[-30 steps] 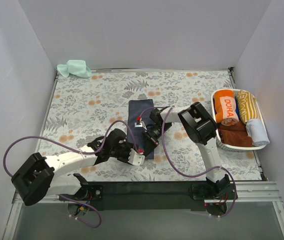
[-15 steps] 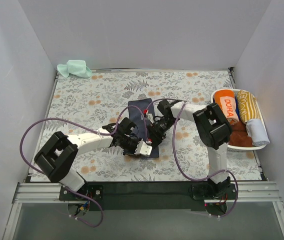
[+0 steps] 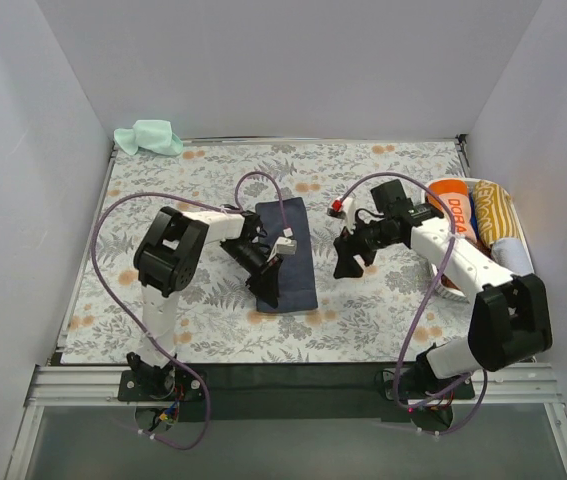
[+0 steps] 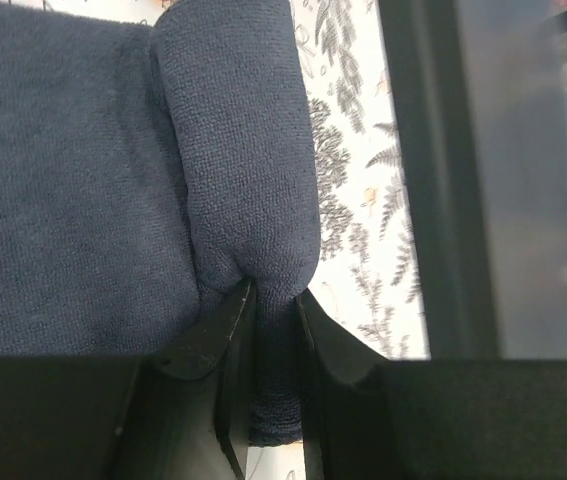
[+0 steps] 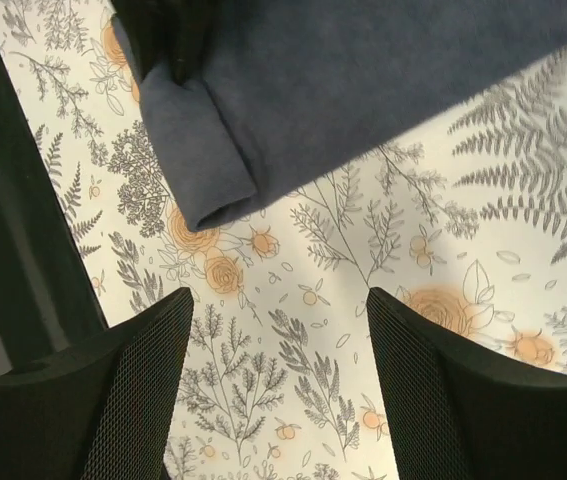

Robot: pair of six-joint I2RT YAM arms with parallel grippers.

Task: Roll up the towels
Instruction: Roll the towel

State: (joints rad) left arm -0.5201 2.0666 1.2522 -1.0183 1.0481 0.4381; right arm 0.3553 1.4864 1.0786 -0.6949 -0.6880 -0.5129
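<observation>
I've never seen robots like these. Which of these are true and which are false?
1. The left gripper pinches a fold of the navy towel. True.
2. The right gripper grips that towel too. False: its jaws stand open over the floral covering, holding nothing.
3. The mint green towel lies in the basket. False: it sits bunched in the far left corner.
4. An orange towel with white lettering lies in the white basket. True.
5. The navy towel is rolled up completely. False: most of it lies flat, and only the near end is turned over.
</observation>
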